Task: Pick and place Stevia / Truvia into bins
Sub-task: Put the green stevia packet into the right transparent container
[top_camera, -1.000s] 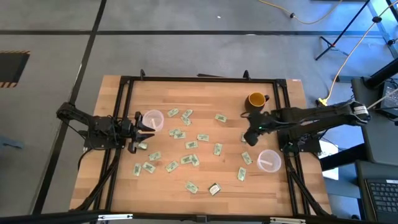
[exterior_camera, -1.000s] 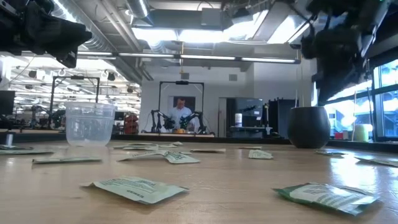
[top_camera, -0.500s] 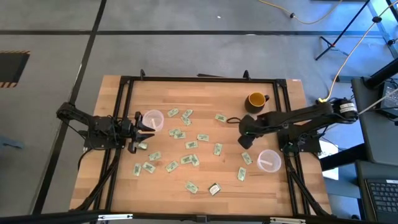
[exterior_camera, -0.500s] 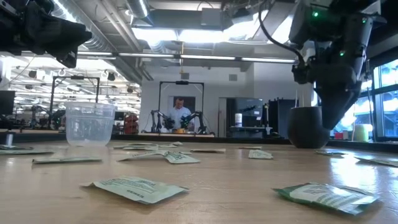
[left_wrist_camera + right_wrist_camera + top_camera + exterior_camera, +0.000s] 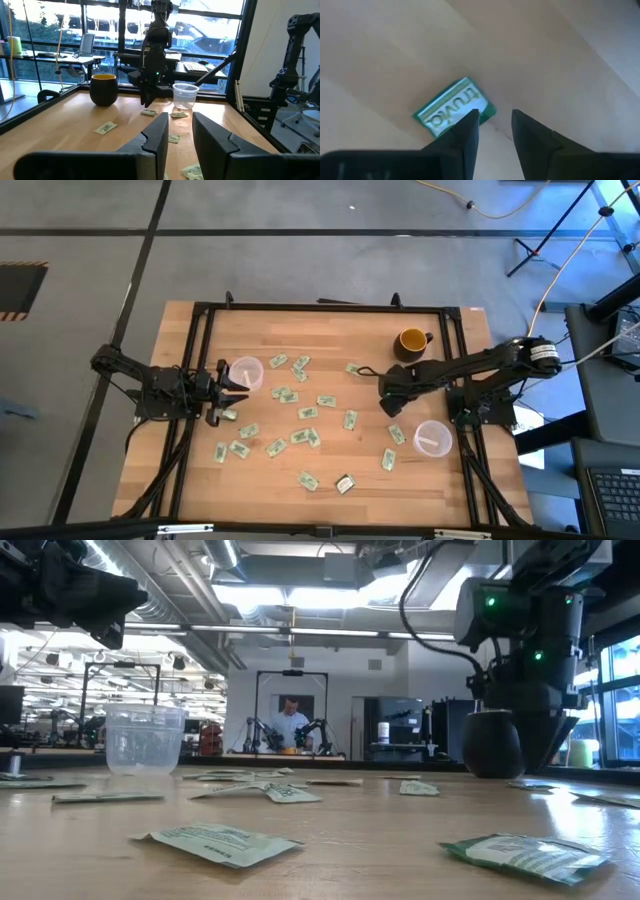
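Two hands over a worktop strewn with Truvia packets

Roughly two dozen packets (image 5: 300, 418) lie scattered across the wooden worktop (image 5: 320, 340), none visibly inside either clear cup. The right hand (image 5: 388, 406) points down at the worktop between the yellow mug (image 5: 411, 340) and the right cup (image 5: 432, 437); its fingers (image 5: 465, 135) stand narrowly apart and hold nothing, with one green Truvia packet (image 5: 454, 107) lying flat just beyond their tips, partly behind one of them. The left hand (image 5: 226, 385) hangs at the worktop's left edge, just beside the left cup (image 5: 245, 373), its fingers (image 5: 155, 137) a little apart with nothing between them. In the low view a person (image 5: 291, 723) stands far back in the room.
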Robot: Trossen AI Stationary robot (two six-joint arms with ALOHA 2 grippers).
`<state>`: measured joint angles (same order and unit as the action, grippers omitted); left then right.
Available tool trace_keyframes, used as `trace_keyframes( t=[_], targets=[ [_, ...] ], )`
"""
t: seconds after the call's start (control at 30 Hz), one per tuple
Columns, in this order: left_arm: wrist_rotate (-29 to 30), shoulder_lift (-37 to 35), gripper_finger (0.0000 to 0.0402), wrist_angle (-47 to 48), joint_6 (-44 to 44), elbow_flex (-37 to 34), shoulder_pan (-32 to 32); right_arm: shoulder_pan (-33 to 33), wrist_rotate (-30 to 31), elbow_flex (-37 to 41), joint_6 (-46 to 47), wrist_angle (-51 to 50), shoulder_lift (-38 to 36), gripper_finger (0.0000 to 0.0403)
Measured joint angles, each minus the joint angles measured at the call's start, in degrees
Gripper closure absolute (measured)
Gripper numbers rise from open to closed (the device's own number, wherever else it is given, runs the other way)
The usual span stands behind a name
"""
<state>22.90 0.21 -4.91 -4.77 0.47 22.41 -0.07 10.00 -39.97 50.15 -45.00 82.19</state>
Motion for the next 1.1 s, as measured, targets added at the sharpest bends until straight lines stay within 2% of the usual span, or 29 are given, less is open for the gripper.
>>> trace_keyframes(
  t=[0.87,1.1],
  targets=[
    [0.0,0.0,0.032,0.0,0.0,-0.02,0.0,-4.99,-10.07,-0.35,-0.93,1.72,6.98,0.0286],
    [0.0,0.02,0.032,0.0,0.0,0.0,-0.02,-6.78,-11.46,-0.31,-3.89,2.08,7.04,0.0319]
  ],
)
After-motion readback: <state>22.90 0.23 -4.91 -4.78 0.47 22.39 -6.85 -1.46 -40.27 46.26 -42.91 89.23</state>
